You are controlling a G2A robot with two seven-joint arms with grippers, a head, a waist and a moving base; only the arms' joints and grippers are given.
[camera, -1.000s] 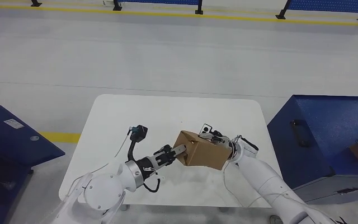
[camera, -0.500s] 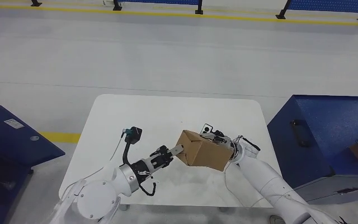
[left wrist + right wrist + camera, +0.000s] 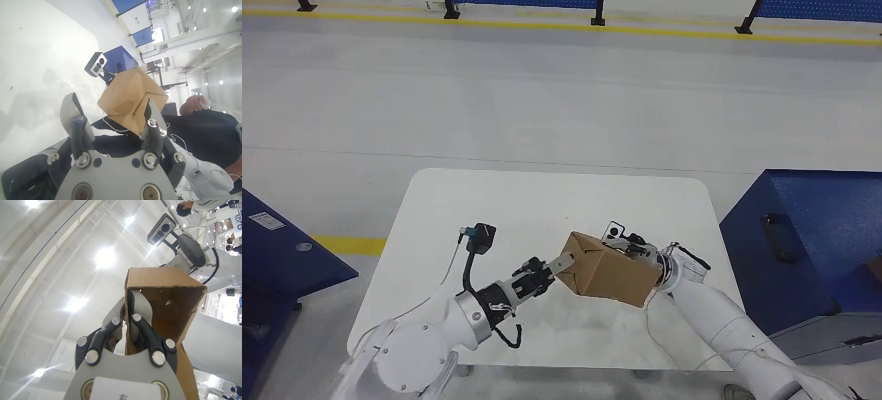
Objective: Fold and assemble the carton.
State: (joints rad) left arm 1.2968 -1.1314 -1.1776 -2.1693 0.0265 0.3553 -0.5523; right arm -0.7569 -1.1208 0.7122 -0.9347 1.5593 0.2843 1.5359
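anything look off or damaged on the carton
The carton has a ragged edge at its open end, beside the right gripper, which pinches one wall. At its closed end the flaps do not lie flush; a gap shows at the seam by the left gripper.

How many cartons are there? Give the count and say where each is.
1. The carton is held over the table: the right end effector pinches one wall at its open end, and the open left end effector sits at its folded end.
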